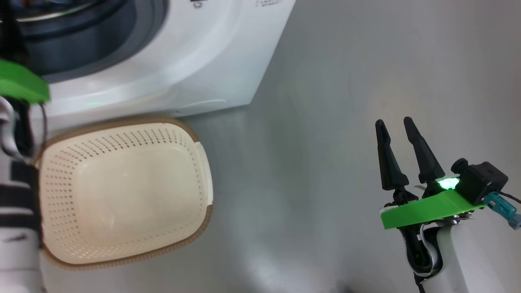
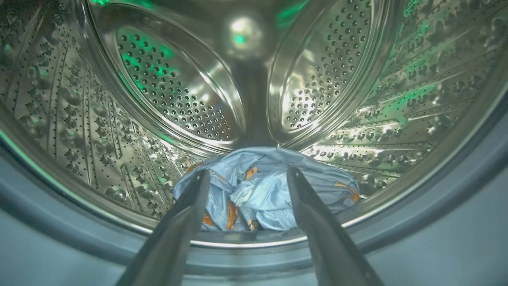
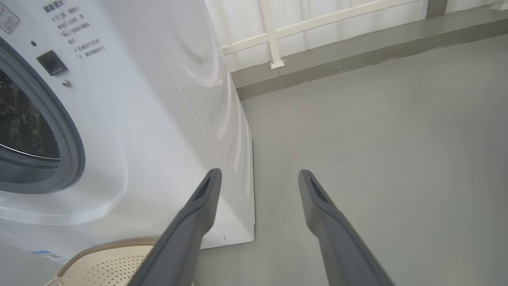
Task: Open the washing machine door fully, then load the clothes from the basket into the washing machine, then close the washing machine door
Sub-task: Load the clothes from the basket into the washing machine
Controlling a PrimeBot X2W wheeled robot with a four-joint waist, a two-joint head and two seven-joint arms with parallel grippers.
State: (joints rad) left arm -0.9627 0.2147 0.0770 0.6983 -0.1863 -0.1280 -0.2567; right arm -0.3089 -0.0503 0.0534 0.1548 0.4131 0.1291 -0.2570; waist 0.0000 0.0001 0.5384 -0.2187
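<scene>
Jaws gape wide and empty on left gripper (image 2: 248, 171) and right gripper (image 1: 394, 121). Light blue printed fabric clothes (image 2: 262, 194) in the perforated steel drum (image 2: 166, 91) look soft, limp and light: pinch a raised fold.

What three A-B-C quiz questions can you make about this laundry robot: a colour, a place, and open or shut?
1. What colour is the basket rim? A green B brown C black
2. Where are the clothes? A in the basket B on the floor C in the drum
3. How is the left gripper? A open B shut on the clothes C shut on nothing
Answers: B, its woven edge is brown; C, the blue bundle lies in the steel drum; A, its fingers stand apart.
</scene>
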